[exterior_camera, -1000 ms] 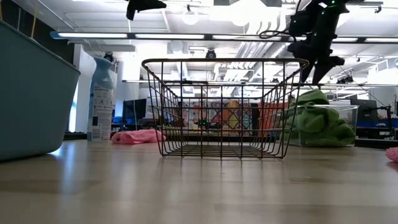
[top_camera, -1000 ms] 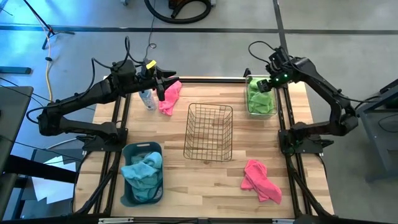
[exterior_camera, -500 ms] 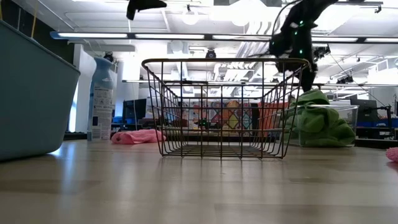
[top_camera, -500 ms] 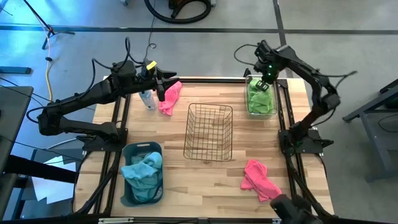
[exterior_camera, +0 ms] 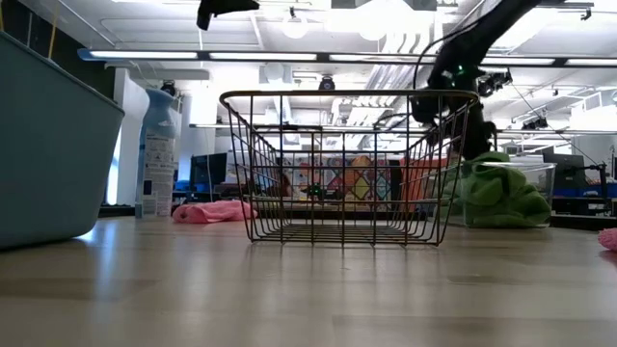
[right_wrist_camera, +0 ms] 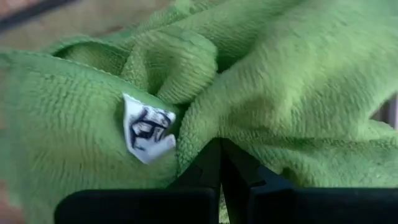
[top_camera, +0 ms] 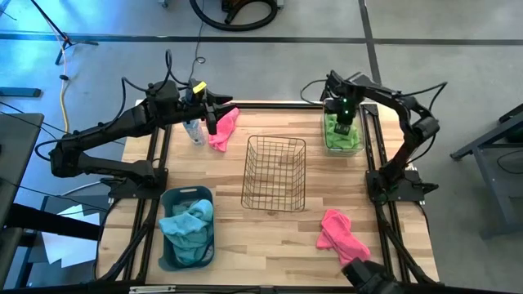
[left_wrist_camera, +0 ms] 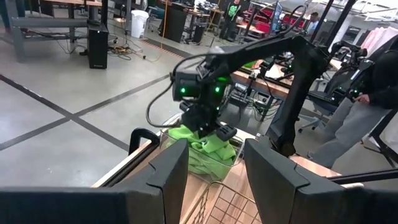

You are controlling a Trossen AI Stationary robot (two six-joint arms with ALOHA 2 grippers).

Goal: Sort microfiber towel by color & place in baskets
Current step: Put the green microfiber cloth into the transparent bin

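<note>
The green microfiber towels sit heaped in the clear plastic bin at the far right corner of the counter. The right gripper is down in that bin, its fingers pressed together with the tips against the green cloth beside a small white label; whether any fold is pinched between them is hard to tell from here.

In the middle of the counter stands the copper-brown wire basket, with nothing visible inside it. Near the front left corner the grey-blue tub holds crumpled teal towels. One pink towel lies loose on the counter near the front right, well apart from the baskets.

At the far left, the left gripper hangs above the back edge, its fingers held partly apart with nothing seen between them. Another pink towel lies just beside it, and the pale spray bottle stands close by on the other side of that towel.

Beyond the counter, a person in grey trousers stands among benches.
</note>
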